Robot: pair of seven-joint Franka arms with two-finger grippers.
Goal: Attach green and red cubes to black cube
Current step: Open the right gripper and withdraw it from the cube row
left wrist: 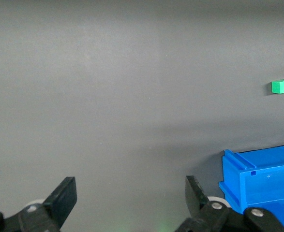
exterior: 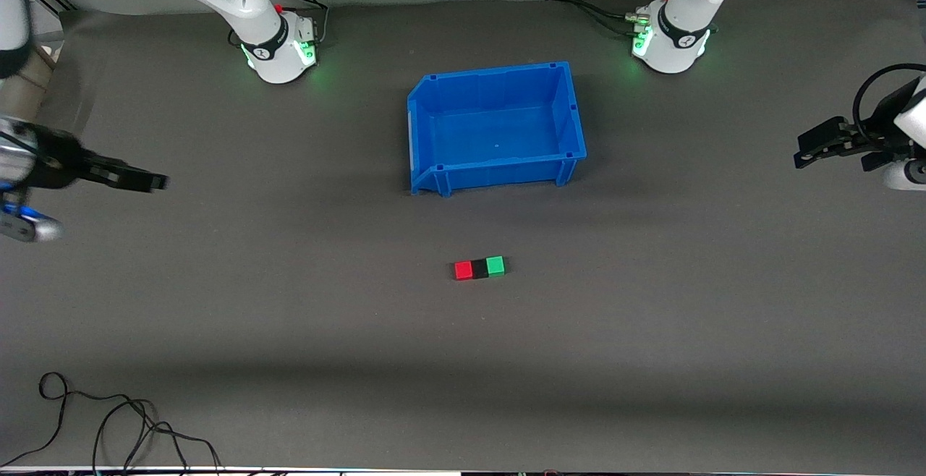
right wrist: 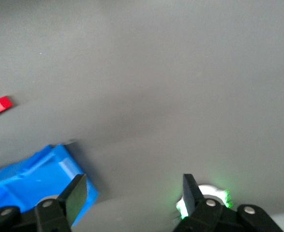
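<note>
The red cube, the black cube and the green cube lie touching in one row on the dark mat, black in the middle, nearer to the front camera than the blue bin. My left gripper hangs open at the left arm's end of the table, well apart from the row. My right gripper hangs open at the right arm's end. The left wrist view shows the green cube past the open left gripper. In the right wrist view, the red cube lies off past the open right gripper.
An empty blue bin stands mid-table between the cube row and the arm bases, seen too as bin and bin. A loose black cable lies by the front edge at the right arm's end.
</note>
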